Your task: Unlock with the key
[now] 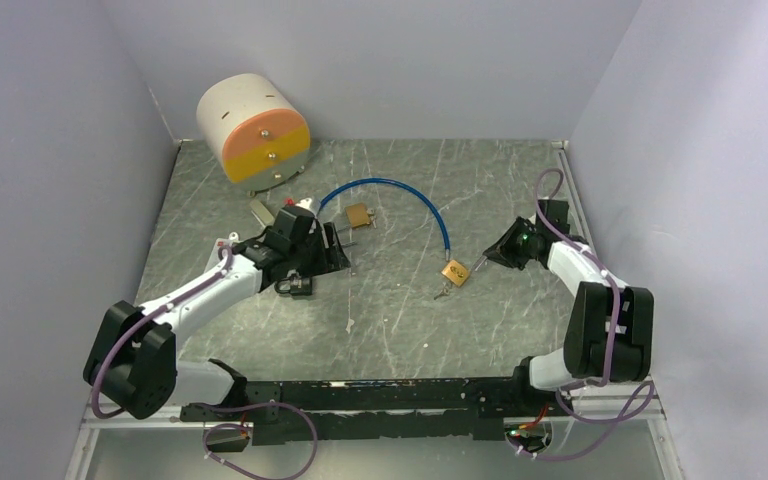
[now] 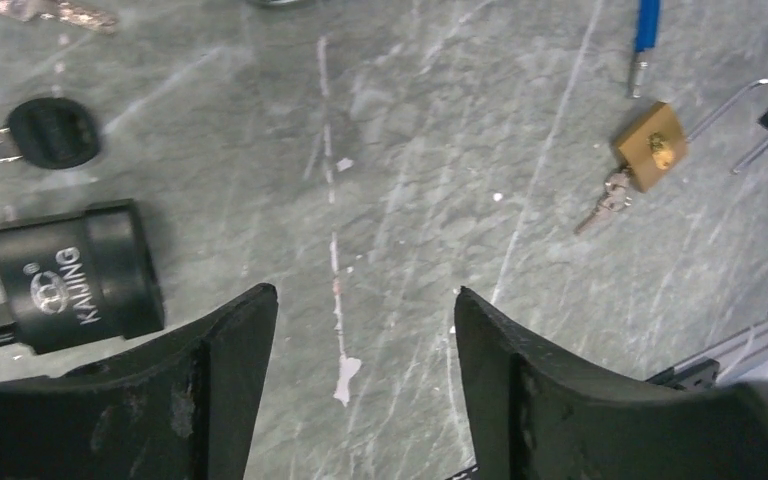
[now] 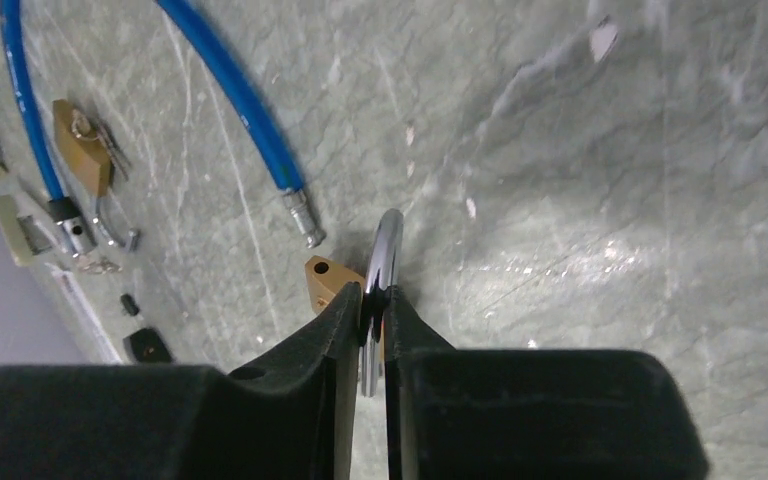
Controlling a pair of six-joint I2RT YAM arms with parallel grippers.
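Observation:
A small brass padlock (image 1: pixel 454 272) lies mid-table with a key (image 1: pixel 444 292) stuck in its underside. The left wrist view shows the same padlock (image 2: pixel 650 147), its key (image 2: pixel 605 200) and its chrome shackle (image 2: pixel 730 110), one leg of which is out of the body. My right gripper (image 3: pixel 374 300) is shut on that shackle (image 3: pixel 387 245), with the brass body (image 3: pixel 326 280) just beyond its left finger. My left gripper (image 2: pixel 365 295) hangs open over bare table with nothing between its fingers, well left of the padlock.
A black KAIJING lock (image 2: pixel 75 280) and a black-headed key (image 2: pixel 52 132) lie by the left gripper. A blue cable (image 1: pixel 400 190) arcs across the back, with a second brass padlock (image 1: pixel 359 215) near it. A cream and orange drawer unit (image 1: pixel 253 127) stands at the back left.

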